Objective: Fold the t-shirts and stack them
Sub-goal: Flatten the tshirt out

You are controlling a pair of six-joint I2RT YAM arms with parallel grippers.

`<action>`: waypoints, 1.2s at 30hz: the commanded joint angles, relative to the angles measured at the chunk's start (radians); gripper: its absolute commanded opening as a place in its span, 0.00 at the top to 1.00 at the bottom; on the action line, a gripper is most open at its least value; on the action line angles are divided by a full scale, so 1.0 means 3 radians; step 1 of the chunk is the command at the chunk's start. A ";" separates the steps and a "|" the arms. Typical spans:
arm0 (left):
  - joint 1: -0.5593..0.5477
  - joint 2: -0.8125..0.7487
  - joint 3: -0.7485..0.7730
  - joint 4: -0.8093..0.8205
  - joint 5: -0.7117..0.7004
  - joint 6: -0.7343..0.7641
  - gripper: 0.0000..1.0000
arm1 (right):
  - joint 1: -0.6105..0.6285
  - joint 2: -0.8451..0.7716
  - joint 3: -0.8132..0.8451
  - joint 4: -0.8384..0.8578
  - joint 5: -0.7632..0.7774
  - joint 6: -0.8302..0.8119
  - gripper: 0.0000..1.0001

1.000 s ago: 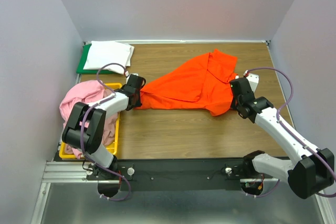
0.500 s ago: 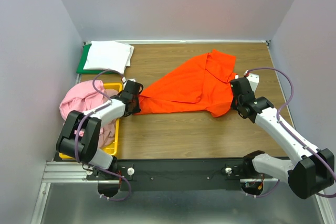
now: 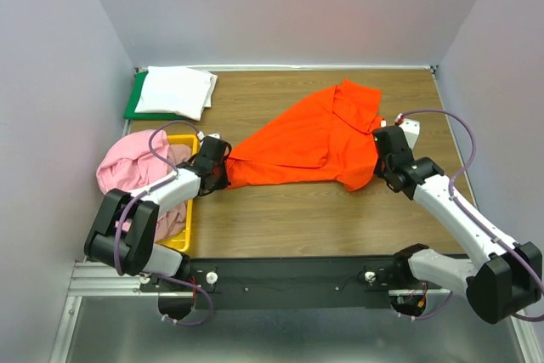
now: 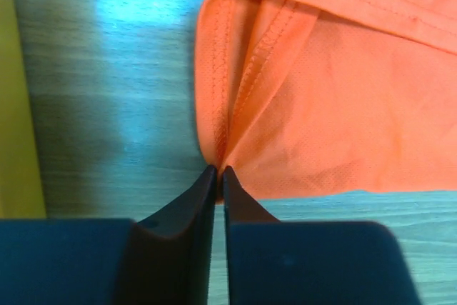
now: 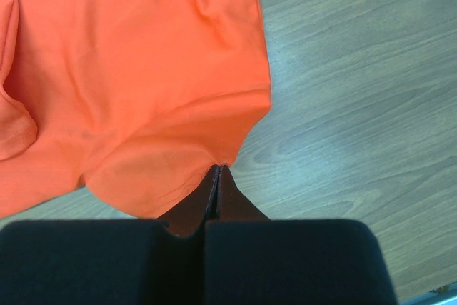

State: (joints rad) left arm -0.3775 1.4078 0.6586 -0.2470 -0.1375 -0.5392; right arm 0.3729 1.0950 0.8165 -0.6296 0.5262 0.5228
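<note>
Orange shirt (image 3: 310, 138) held between two hands on the table (image 3: 280, 218)
Left hand (image 4: 218, 171) pinched shut on the shirt's left corner; right hand (image 5: 218, 168) clamped tight on its right hem.

The left arm (image 3: 166, 189) lay low and bent at the elbow, wrist near the counter. The left end effector (image 4: 218, 171) had its two fingers pressed almost together, pinching a corner of the orange t-shirt (image 4: 343, 105) at their tips. The right arm (image 3: 455, 214) stretched forward. The right end effector (image 5: 218, 168) was fully closed, with the shirt's edge caught at its fingertips.
</note>
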 commanded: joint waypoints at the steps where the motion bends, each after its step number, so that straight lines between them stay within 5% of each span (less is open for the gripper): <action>1: -0.0056 0.0042 -0.0043 -0.0031 0.0090 -0.0069 1.00 | -0.0016 -0.0096 0.0075 0.0018 -0.0010 -0.0030 1.00; 6: -0.0061 0.0001 0.0059 -0.0031 -0.0012 -0.0033 1.00 | -0.0016 -0.0097 0.0090 0.0028 -0.0011 -0.0035 1.00; 11: -0.0041 -0.0086 0.0672 -0.0178 -0.0303 0.0232 1.00 | -0.0026 0.0128 0.0284 0.0099 0.0046 -0.0127 1.00; 16: 0.0133 0.0011 0.1674 -0.0225 -0.0176 0.0488 1.00 | -0.0052 0.0348 0.1035 0.0120 0.0163 -0.0346 0.99; 27: 0.0624 -0.0004 0.3637 -0.0265 0.0882 0.0412 1.00 | -0.0067 0.0619 0.3188 0.0120 0.0291 -0.1037 0.99; 32: 0.0634 -0.0249 0.3726 -0.0241 0.1000 0.0361 1.00 | -0.0067 0.0522 0.3710 0.0130 0.0092 -0.1246 1.00; 36: 0.0640 -0.0484 0.3334 -0.0102 0.1235 0.0340 1.00 | -0.0067 0.0420 0.3330 0.0125 -0.0259 -0.1085 0.99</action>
State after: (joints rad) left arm -0.1909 1.3109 1.7515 -0.3080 0.1276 -0.4221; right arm 0.3580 1.2243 1.9083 -0.5671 0.5549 0.1925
